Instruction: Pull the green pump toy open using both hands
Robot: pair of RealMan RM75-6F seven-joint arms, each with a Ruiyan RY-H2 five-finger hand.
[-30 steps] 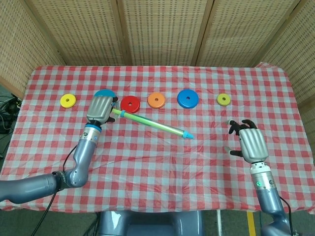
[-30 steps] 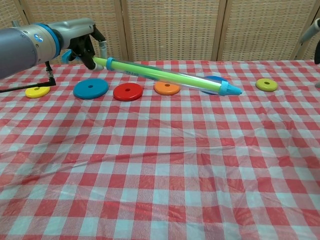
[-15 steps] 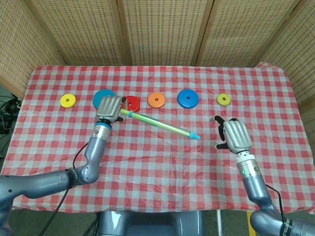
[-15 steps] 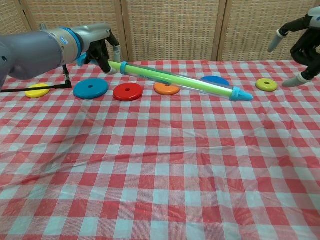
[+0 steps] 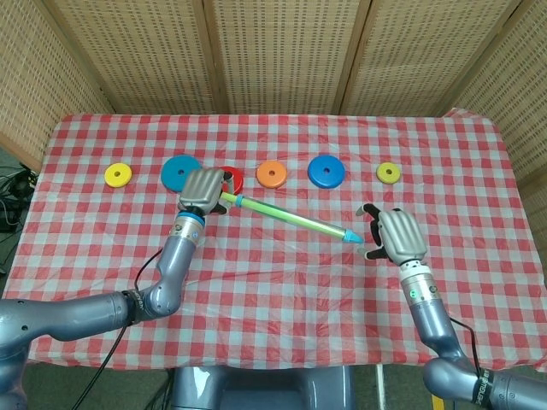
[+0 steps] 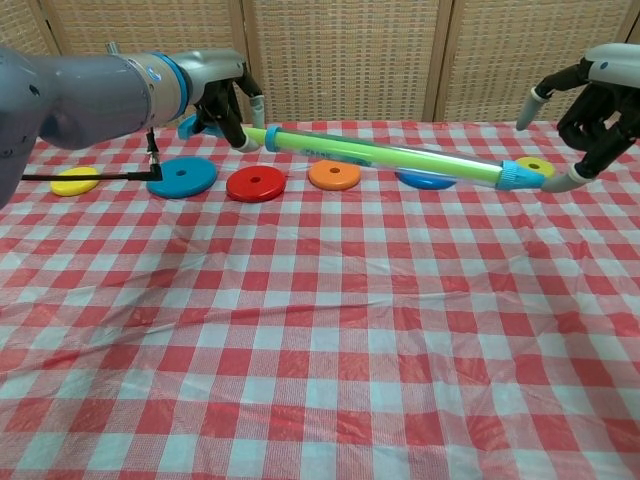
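The green pump toy (image 5: 291,218) is a long green tube with a blue tip, held above the checkered cloth and slanting down to the right. My left hand (image 5: 203,190) grips its handle end near the blue collar, and the chest view shows the same hand (image 6: 225,100) holding the pump toy (image 6: 390,157). My right hand (image 5: 395,236) sits just beyond the blue tip (image 5: 350,235) with its fingers spread. From the chest camera, the right hand (image 6: 598,100) arches over the tip (image 6: 520,175) and holds nothing.
A row of flat discs lies behind the pump: yellow (image 5: 117,175), blue (image 5: 180,172), red (image 5: 231,181), orange (image 5: 272,174), blue (image 5: 326,171), yellow-green (image 5: 388,172). Wicker panels close off the back of the table (image 5: 282,290).
My left hand has carried the pump to the right. The right hand has moved left and down, from well clear of the blue tip to right at it.
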